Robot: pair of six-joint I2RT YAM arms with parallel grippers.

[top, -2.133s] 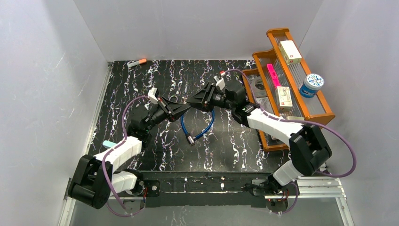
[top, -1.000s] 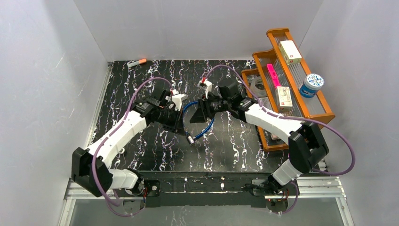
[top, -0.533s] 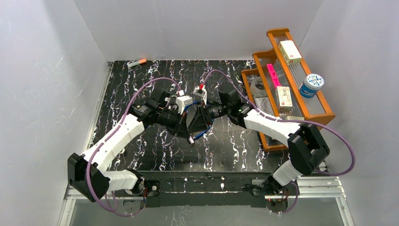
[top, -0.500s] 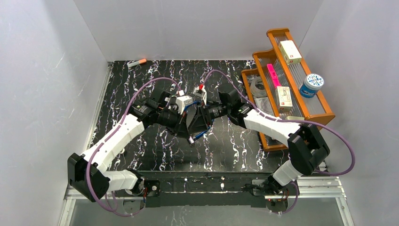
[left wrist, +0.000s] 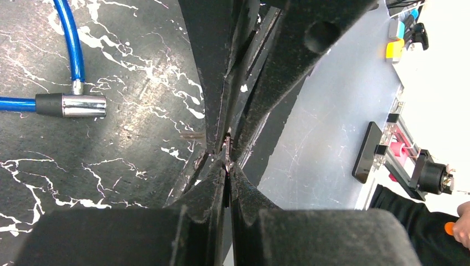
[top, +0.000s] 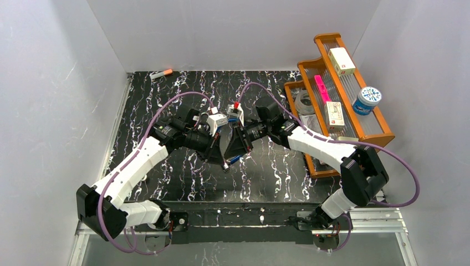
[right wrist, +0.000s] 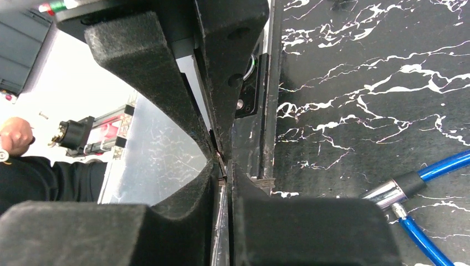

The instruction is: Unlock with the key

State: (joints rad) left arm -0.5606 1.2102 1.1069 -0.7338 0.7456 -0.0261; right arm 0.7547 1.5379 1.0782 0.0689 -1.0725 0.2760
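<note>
Both grippers meet tip to tip above the middle of the black marbled table. My left gripper [left wrist: 227, 166] is shut on the key [left wrist: 226, 148], a thin metal sliver at its fingertips. My right gripper [right wrist: 221, 166] comes from the opposite side, and its jaws have closed on the same thin metal strip [right wrist: 221, 205]. In the top view the left gripper [top: 218, 148] and right gripper [top: 231, 146] touch noses. The lock is a blue cable with a metal end [top: 226, 164] lying on the table under them, also seen in the left wrist view [left wrist: 71, 105] and right wrist view [right wrist: 394, 189].
A wooden rack [top: 382, 130] stands along the right wall, holding boxes, a tape roll, a pink marker and a blue-lidded jar [top: 367, 100]. An orange-tipped marker [top: 161, 73] lies at the far left back corner. White walls enclose the table.
The two arms moved toward the front of the table, where their fingertips meet over the cable. The right gripper's jaws narrowed onto the key held by the left gripper.
</note>
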